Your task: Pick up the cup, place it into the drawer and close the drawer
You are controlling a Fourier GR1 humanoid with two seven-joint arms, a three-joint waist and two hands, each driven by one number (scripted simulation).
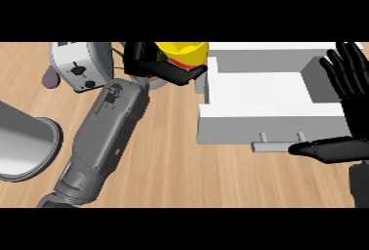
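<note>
Cup (184, 50), yellow and round with a red patch low on its side, held in the black left hand (153, 62) at the upper middle of the frame.

The left hand has its fingers and thumb curled round the cup and hides a part of it; the top of the cup is cut off, so I judge only that it stands about upright. The open white box-shaped drawer (216, 122) lies just to the right of the cup, its hollow toward the lower right, so the coming move should carry the cup rightward over the near wall. The left hand is the nearer one. The right hand (349, 73) rests open, fingers up, at the right edge, its thumb at the grey bar handle (272, 146). The wooden desk (173, 161) lies below.
</note>
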